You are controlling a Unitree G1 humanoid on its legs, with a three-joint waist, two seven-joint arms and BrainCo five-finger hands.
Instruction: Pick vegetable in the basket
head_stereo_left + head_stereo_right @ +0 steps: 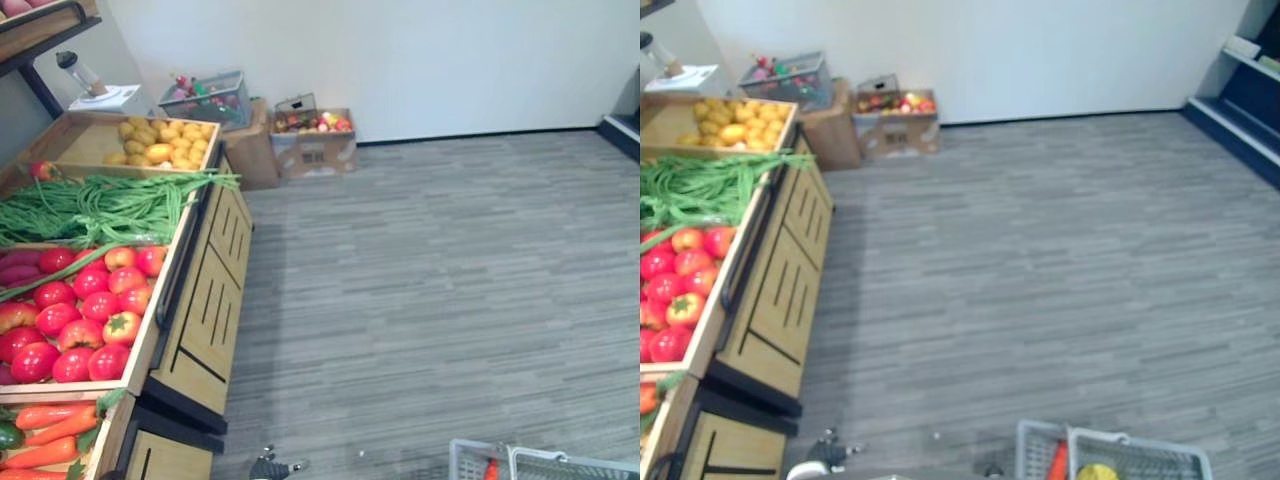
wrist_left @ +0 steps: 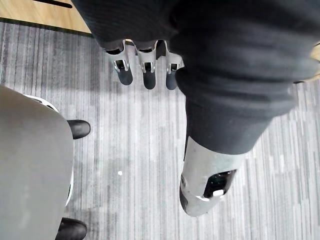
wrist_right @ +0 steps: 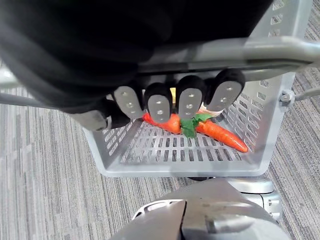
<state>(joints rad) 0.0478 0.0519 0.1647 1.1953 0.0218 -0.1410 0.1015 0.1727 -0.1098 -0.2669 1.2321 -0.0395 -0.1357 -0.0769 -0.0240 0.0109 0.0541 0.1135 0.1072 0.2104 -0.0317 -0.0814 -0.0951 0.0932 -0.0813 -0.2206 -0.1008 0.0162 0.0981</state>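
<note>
Plainly, the right hand (image 3: 159,106) is clamped on the basket handle (image 3: 260,50), its dark-tipped fingers curled round the grey bar from above. Below that hand sits the grey basket (image 3: 272,125), its slotted bottom just past the fingertips. Two carrots (image 3: 220,132) lie on that bottom directly beneath the fingers, orange, with a tuft of green leaves (image 3: 190,126) between them (a yellow item (image 1: 1097,472) lies in there too, mostly hidden behind the fingers in the wrist view). Whether the basket rests on the grey striped floor (image 1: 430,280) or is lifted off it, I cannot tell.

The left hand (image 2: 149,75) holds nothing: its fingers hang straight, set apart from the thumb (image 2: 200,165), over that striped floor. Behind its knuckles shows a wooden edge of the produce stand (image 1: 205,300). On the stand, well apart from the right hand and on the left hand's side, lie red tomatoes (image 1: 80,320), long green beans (image 1: 100,205), a heap of yellow produce (image 1: 160,140) and, nearest the left hand, more carrots (image 1: 50,430).
</note>
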